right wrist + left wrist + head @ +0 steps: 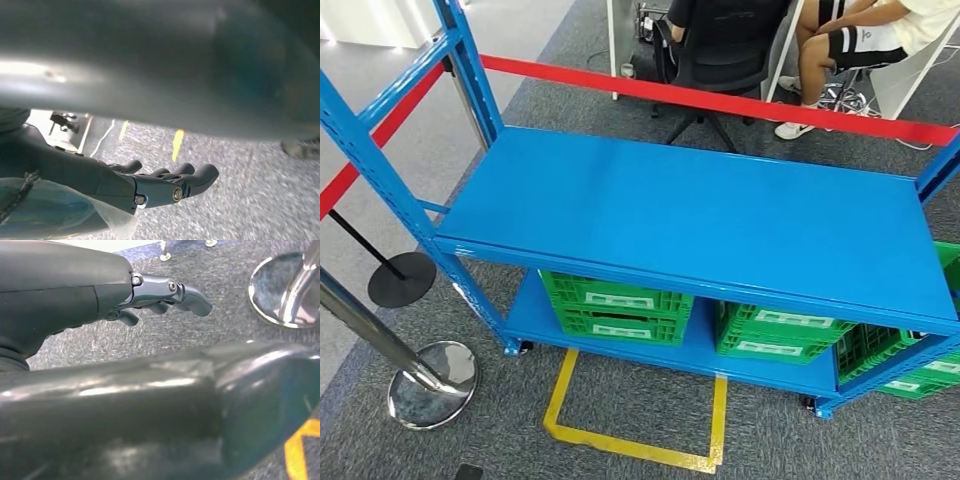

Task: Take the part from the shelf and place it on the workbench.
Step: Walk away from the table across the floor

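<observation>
Hanging beside the body, left hand (166,292) and right hand (166,185) loosely extended, holding nothing, shelf (697,215) well ahead, part not yet taken.

Shelf (682,215): spans frame centre. Crates (618,305) on its lower level, lower centre to right. Floor marking (637,445) before it, bottom centre. Stanchion bases (433,380) at lower left. Barrier tape (712,100) behind; seated people (848,40) at upper right.

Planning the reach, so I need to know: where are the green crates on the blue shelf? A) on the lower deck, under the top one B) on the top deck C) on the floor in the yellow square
A: the green crates sit on the lower deck of the blue shelf, beneath its bare top deck.
</observation>
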Action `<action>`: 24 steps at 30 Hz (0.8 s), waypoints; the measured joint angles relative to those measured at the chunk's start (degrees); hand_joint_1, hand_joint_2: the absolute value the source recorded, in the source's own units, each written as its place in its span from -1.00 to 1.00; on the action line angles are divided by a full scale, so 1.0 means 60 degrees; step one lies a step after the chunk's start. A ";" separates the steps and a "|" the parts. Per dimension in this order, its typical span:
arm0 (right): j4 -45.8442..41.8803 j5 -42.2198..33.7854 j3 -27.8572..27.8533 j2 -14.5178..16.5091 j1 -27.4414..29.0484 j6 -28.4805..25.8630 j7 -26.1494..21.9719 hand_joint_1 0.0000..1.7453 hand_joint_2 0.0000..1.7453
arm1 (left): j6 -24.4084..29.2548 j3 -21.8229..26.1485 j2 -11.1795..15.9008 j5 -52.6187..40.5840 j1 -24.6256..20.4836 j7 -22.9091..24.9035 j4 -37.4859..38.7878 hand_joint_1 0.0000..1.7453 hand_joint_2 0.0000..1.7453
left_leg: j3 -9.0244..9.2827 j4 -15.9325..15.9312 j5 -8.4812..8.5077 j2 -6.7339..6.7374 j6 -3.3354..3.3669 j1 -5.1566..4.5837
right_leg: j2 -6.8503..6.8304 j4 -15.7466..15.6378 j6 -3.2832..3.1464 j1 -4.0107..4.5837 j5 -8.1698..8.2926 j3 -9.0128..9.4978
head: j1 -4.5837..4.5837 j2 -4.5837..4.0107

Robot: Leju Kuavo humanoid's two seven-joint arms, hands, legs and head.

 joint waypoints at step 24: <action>-0.0070 0.0000 0.0001 0.0004 0.0027 0.0023 0.0040 -1.00 -1.00 | -0.0022 0.0010 0.0069 -0.0004 0.0000 0.0000 0.0000 -1.00 -1.00 | -0.0455 0.0537 0.0130 -0.0015 -0.0242 -0.0067 | -0.0015 -0.1183 -0.0300 -0.0017 0.0551 0.0673 | -0.0087 0.0001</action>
